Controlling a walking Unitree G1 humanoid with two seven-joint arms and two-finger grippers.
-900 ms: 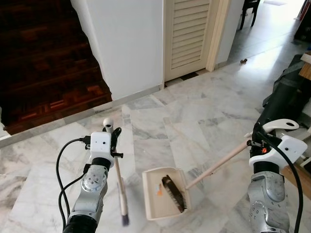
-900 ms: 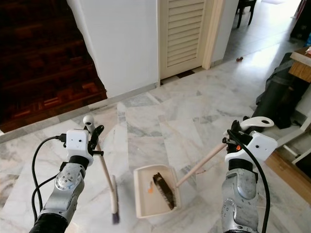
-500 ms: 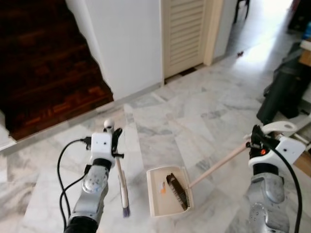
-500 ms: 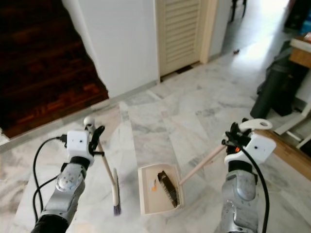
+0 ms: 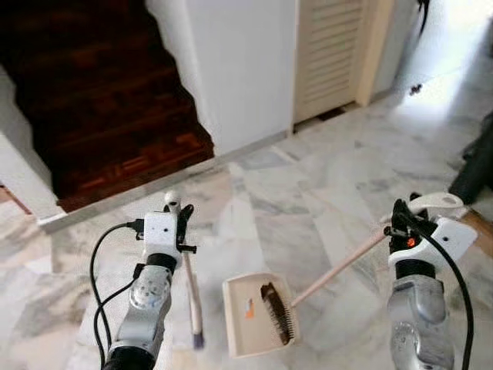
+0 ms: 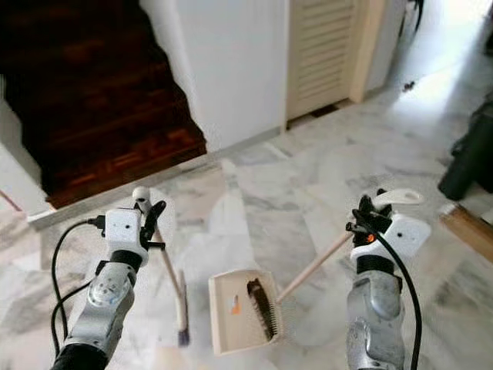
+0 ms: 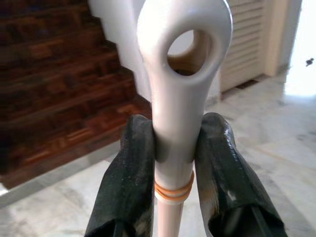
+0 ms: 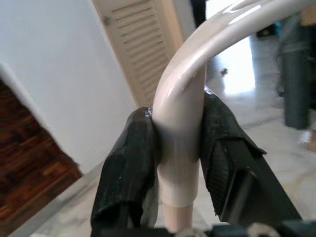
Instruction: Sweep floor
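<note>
So that debris could be swept in, the left gripper (image 7: 174, 148) clamped the broom (image 5: 192, 297) at nine o'clock of the dustpan (image 5: 258, 314), whose handle the right gripper (image 8: 180, 148) held.

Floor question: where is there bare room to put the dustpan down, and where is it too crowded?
Bare marble floor stretches ahead of the dustpan, bordered by the white wall and louvered door. It is crowded low down: the left claw grips the broom beside the dustpan, whose handle the right claw grips. A dark object blocks the far right.
</note>
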